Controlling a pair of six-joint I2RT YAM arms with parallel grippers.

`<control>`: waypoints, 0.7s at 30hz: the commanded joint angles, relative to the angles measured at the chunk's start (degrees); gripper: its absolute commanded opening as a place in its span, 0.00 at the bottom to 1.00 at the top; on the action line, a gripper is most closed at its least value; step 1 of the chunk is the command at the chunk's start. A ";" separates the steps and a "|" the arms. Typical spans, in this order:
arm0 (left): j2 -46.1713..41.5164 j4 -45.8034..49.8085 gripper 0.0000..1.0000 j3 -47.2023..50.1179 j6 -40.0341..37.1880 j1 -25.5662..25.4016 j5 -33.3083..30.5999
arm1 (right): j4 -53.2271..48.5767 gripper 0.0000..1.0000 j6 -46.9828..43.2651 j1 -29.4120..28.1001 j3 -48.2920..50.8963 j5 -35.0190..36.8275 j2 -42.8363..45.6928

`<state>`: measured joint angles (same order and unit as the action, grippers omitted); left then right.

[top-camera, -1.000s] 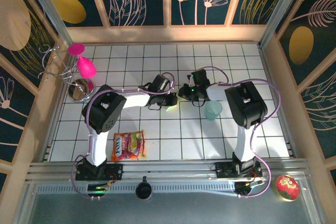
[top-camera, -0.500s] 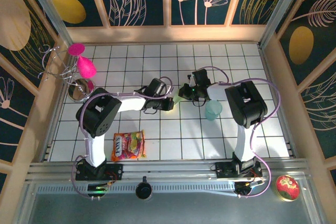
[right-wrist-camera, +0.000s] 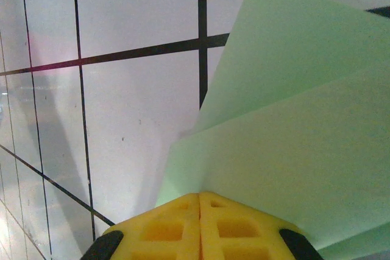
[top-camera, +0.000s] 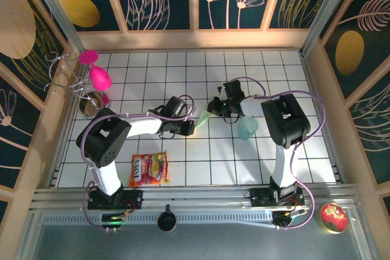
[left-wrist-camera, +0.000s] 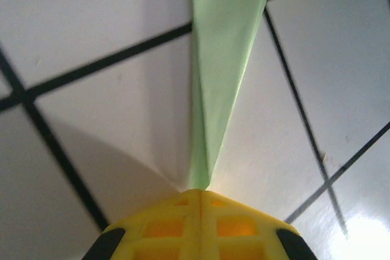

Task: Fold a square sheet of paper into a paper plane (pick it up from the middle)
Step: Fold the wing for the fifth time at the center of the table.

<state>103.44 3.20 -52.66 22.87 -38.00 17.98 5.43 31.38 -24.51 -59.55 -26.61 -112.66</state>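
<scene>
**Paper held down at its wide end, mid-table**

Nearest you, a snack bag (top-camera: 148, 169) lies flat on the table (top-camera: 317, 150), just right of the left arm's base. Beyond it, your left arm pushes its elbow out to the left and reaches rightward over the tiles. The left gripper (top-camera: 187, 127) slides, shut, along the paper to its narrow tip.

The paper is pale mint green, folded into a slim taper with layered flaps. Its long axis runs diagonally, with the point at the near left and the wide end at the far right.

There your right gripper (top-camera: 214, 109), fingers together, presses down on the broad layered end. The right forearm reaches leftward from its elbow, past a teal cup (top-camera: 247, 128). The paper sits over the table's middle, between both grippers.
</scene>
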 commanded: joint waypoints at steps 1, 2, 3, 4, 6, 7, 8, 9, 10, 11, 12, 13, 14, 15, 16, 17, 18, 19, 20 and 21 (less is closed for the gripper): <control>-4.02 7.44 0.00 -0.23 -0.39 0.25 -1.70 | -7.83 0.08 -1.80 0.20 1.71 4.52 -4.10; -4.85 4.89 0.00 -0.28 1.31 0.25 -1.90 | -7.70 0.08 -1.80 0.17 1.63 4.34 -3.98; -6.74 1.70 0.00 0.32 3.09 0.22 -1.26 | -7.52 0.08 -1.65 0.14 1.56 4.21 -3.85; -7.31 -2.44 0.00 1.02 5.46 0.27 -0.07 | -7.41 0.08 -1.67 0.16 1.46 4.12 -3.73; -6.69 -8.40 0.00 1.64 9.27 0.19 1.20 | -7.54 0.08 -1.67 0.25 1.13 4.02 -3.71; -5.80 -9.97 0.00 1.05 10.38 0.19 1.25 | -7.41 0.08 -1.65 0.17 1.06 3.96 -3.71; -4.77 -10.52 0.00 -0.08 10.97 0.14 0.96 | -7.32 0.08 -1.60 0.19 0.95 3.81 -3.83; -3.25 -10.58 0.00 -1.13 11.36 0.20 0.63 | -7.28 0.08 -1.58 0.22 0.85 3.67 -3.86; -1.90 -10.58 0.00 -2.40 11.69 0.17 0.27 | -7.23 0.08 -1.50 0.25 0.75 3.50 -3.97; -0.53 -10.52 0.00 -2.71 12.00 0.20 0.28 | -6.93 0.08 -1.36 0.23 0.75 3.20 -4.06; 0.74 -10.66 0.00 -5.06 12.39 0.15 0.97 | -6.92 0.08 -1.33 0.25 0.66 3.00 -4.10; 2.30 -10.71 0.00 -6.23 12.70 0.20 1.88 | -6.85 0.08 -1.31 0.13 0.53 2.92 -4.20; 3.77 -10.76 0.00 -7.26 13.09 0.15 2.60 | -6.83 0.08 -1.32 0.25 0.40 2.91 -4.27; 4.89 -10.55 0.00 -7.94 13.34 0.19 2.84 | -6.88 0.08 -1.33 0.25 0.32 2.82 -4.24; 6.05 -10.16 0.00 -8.86 13.26 0.17 2.99 | -6.84 0.08 -1.36 0.19 0.22 2.71 -4.27; 7.02 -9.57 0.00 -9.56 12.99 0.16 2.91 | -6.75 0.08 -1.40 0.24 0.14 2.59 -4.20; 7.63 -9.09 0.00 -10.09 12.80 0.12 2.59 | -6.70 0.08 -1.48 0.19 0.11 2.45 -4.13; 8.13 -8.71 0.00 -10.50 12.52 0.19 2.21 | -6.66 0.08 -1.58 0.19 0.07 2.36 -4.06; 8.51 -8.46 0.00 -10.78 12.23 0.17 1.81 | -6.62 0.08 -1.66 0.24 0.05 2.28 -3.99; 8.81 -8.48 0.00 -10.83 12.03 0.12 1.22 | -6.58 0.08 -1.71 0.25 0.00 2.25 -3.98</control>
<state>111.15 -5.78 -61.78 34.61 -38.00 19.20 4.49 31.35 -24.45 -60.27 -27.09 -112.79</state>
